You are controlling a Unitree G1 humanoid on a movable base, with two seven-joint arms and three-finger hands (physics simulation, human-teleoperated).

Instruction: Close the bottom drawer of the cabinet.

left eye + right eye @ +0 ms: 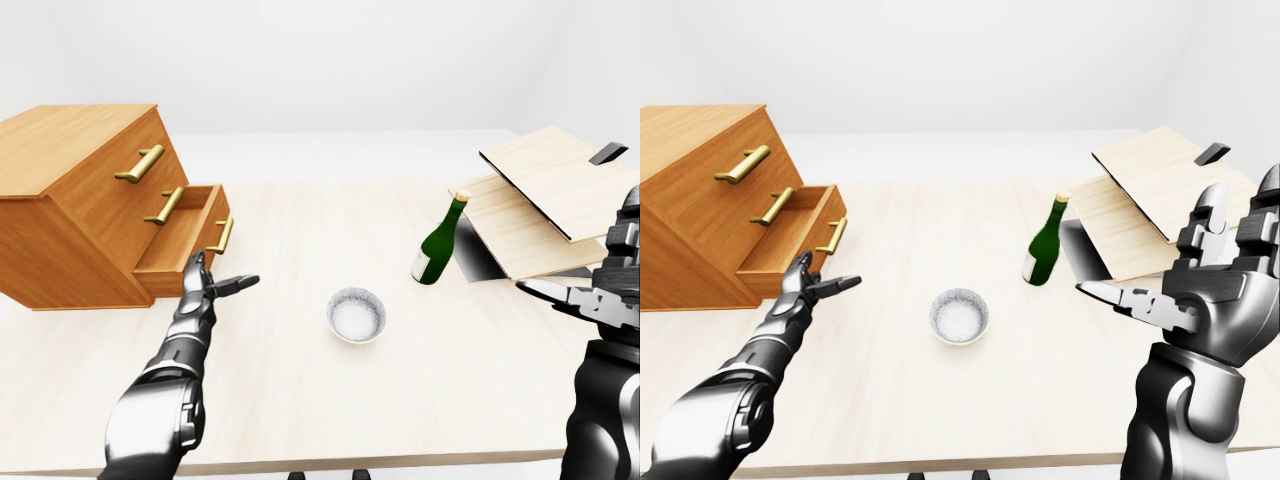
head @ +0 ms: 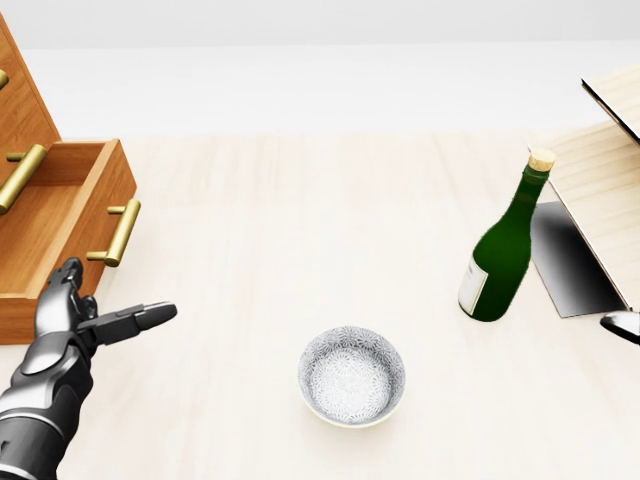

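Wood cabinet (image 1: 70,200) sits at the far left of the pale table (image 1: 320,400), three drawers with brass handles. The bottom drawer (image 1: 185,240) is pulled partway out, its inside bare wood, its brass handle (image 2: 114,233) on the front face pointing toward the table's middle.

Left hand (image 2: 75,318) is at the drawer's front, right by the lower edge of the face and just below the handle. Fingers spread, thumb (image 2: 140,317) sticking out to the right, nothing gripped. In the head view the upper fingers look to be against the drawer front, but contact can't be confirmed from these angles.

Right hand (image 1: 1215,290) is raised at the right side, well apart from everything on the table, fingers splayed wide, holding nothing.

Other items:
- Patterned grey-white bowl (image 2: 352,375) near the table's middle, closer to the robot, upright.
- Green bottle (image 2: 503,250) with a cork and a pale label, standing to the right of the bowl and apart from it.
- Light wooden boards (image 1: 540,200) stacked and tilted at the far right, with a dark metallic face showing under them, just beside the bottle.

White floor and walls behind the table.
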